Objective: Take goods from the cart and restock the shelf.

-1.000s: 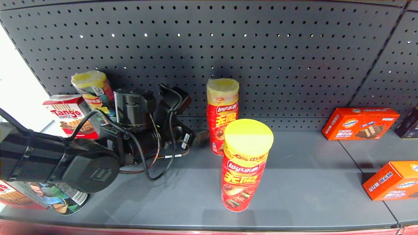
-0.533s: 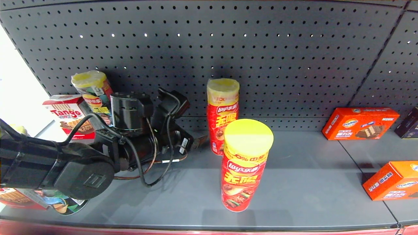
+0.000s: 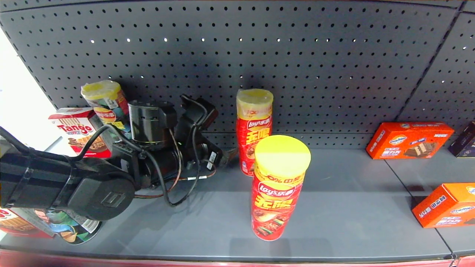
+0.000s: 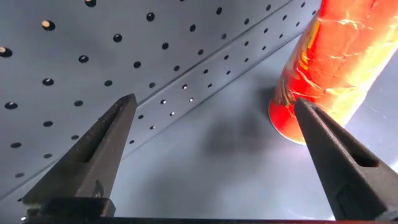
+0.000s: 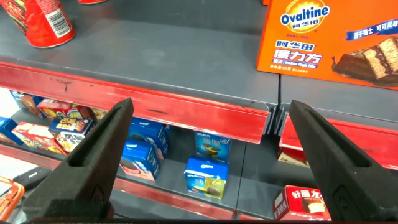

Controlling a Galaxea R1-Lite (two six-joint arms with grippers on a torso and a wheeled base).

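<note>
Stretched in from the left across the grey shelf (image 3: 352,193): the black, cable-wrapped left arm (image 3: 92,181), with the left claw (image 4: 214,106) low at the foot of the perforated back panel (image 3: 297,55). Jaws spread wide, nothing between them. Just beside one fingertip, the rear chip can (image 3: 254,129), red with a yellow lid, upright against the back panel; contact between finger and can impossible to tell. In front of it, nearer the shelf's front edge, the front chip can (image 3: 279,185), same red and yellow, also upright and well apart from the claw.

Behind the arm, a third can (image 3: 104,98) with a yellow lid, standing beside a wafer box (image 3: 79,131) at the shelf's left end. Under the arm near the front edge, a blue-green can (image 3: 70,228), partly hidden.

Toward the right end, two orange boxes standing on their long edges: the back orange box (image 3: 408,140) by the panel and the front orange box (image 3: 443,204) close to the edge. At the far right, a dark box (image 3: 464,142), cut off by the frame.

Lower down and out in front of the shelf's red edge strip (image 5: 186,102): the right claw (image 5: 211,104), likewise opened wide and empty. Beneath the strip, a lower shelf stocked with blue boxes (image 5: 205,177).
</note>
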